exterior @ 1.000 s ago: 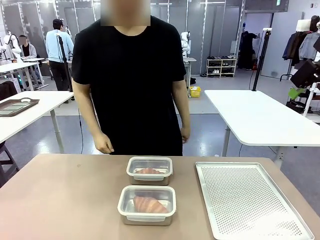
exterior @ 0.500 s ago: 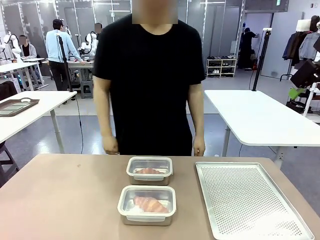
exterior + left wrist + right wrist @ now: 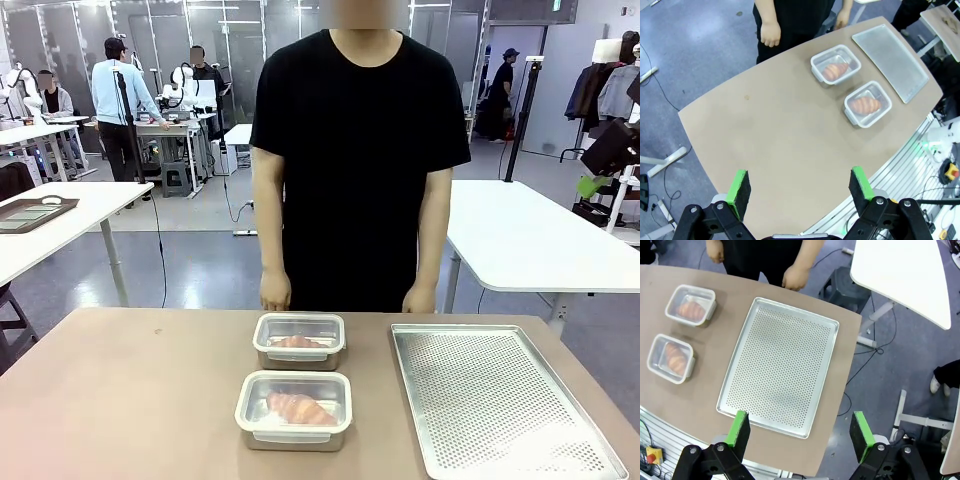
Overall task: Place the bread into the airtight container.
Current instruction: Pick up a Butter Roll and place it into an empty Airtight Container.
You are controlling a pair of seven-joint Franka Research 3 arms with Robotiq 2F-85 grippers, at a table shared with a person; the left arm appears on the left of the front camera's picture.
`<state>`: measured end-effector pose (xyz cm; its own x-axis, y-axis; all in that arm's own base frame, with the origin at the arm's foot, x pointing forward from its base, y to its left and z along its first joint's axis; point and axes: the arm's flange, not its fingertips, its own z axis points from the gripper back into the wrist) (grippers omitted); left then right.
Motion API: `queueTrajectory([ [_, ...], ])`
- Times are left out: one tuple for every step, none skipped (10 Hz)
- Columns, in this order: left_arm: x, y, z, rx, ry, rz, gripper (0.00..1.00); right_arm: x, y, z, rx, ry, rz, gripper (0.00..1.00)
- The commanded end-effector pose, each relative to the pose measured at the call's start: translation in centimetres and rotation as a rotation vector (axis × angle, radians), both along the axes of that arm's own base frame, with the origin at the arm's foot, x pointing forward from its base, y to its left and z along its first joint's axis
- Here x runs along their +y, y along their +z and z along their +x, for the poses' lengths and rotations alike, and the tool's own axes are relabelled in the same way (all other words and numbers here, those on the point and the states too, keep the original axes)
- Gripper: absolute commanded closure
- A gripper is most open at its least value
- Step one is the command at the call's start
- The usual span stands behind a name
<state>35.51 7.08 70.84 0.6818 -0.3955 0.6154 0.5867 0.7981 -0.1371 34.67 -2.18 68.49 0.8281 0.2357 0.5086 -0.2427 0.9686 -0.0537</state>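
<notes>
Brown tabletop (image 3: 130, 400) runs across your front view, with white tables and other people in the hall behind it. Nearest you sits a lidded clear container (image 3: 294, 409) with a piece of bread (image 3: 296, 408) inside; just beyond it a second closed container (image 3: 300, 341) holds another piece of bread (image 3: 297, 342). To their right lies a perforated metal tray (image 3: 500, 400), bare of anything. At the far edge a person in a black shirt stands with both arms hanging, one hand (image 3: 274, 291) above the far container's side of the table and the other hand (image 3: 419, 298) near the tray's far corner.

From the left wrist camera you look down from high over the table: the left gripper (image 3: 799, 186) has its green pads spread wide, with nothing between them and nothing touched. That view gives you the whole tabletop (image 3: 770, 145), both containers (image 3: 868, 104) (image 3: 835, 64) and the tray (image 3: 890, 60) well away from the claw, which the front camera cannot tell you.

From the right wrist camera, the right gripper (image 3: 799, 427) likewise stands fully spread and empty, hanging high above the near edge of the tray (image 3: 780, 365). You also see the two containers (image 3: 671, 358) (image 3: 691, 305) off to one side, each with bread showing through its lid, and the person's hand (image 3: 795, 276) close to the tray's far edge.
</notes>
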Motion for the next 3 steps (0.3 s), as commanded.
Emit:
queueTrajectory([
  [-0.06, 0.03, -0.10, -0.001, -0.012, -0.002, 0.00, -0.11, 0.04, 0.05, -0.004, 0.006, -0.013, 0.00],
  [-0.06, 0.03, -0.10, -0.001, -0.012, -0.002, 0.00, -0.11, 0.04, 0.05, -0.004, 0.006, -0.013, 0.00],
  [-0.06, 0.03, -0.10, -0.001, -0.012, -0.002, 0.00, -0.11, 0.04, 0.05, -0.004, 0.006, -0.013, 0.00],
])
